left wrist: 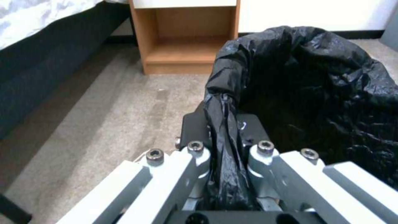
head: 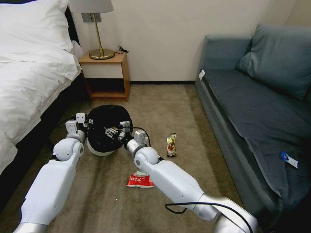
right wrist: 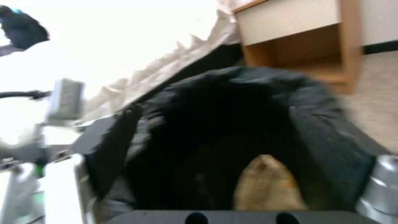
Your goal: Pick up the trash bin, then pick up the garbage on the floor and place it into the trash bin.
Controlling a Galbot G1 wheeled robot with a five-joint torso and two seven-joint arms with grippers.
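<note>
Left of frame centre, the left claw [left wrist: 226, 146] pinches the trash bin [head: 108, 129] rim; the right claw [head: 114, 132] releases a tan paper scrap [right wrist: 267, 183] over its opening.

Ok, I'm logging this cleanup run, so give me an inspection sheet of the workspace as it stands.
Surface: beige carpet, bare between items.
Job's things: trash bin with black liner, off the nightstand's front; tan scrap over its mouth.
Clutter: red-and-white wrapper and yellow-brown snack packet on the floor.
Grippers: left tool shut on the bin's lined rim; right tool over the bin, fingers unclear.
Cables: black cable looping along the right forearm.
Surroundings: bed, nightstand with lamp, grey sofa.
</note>
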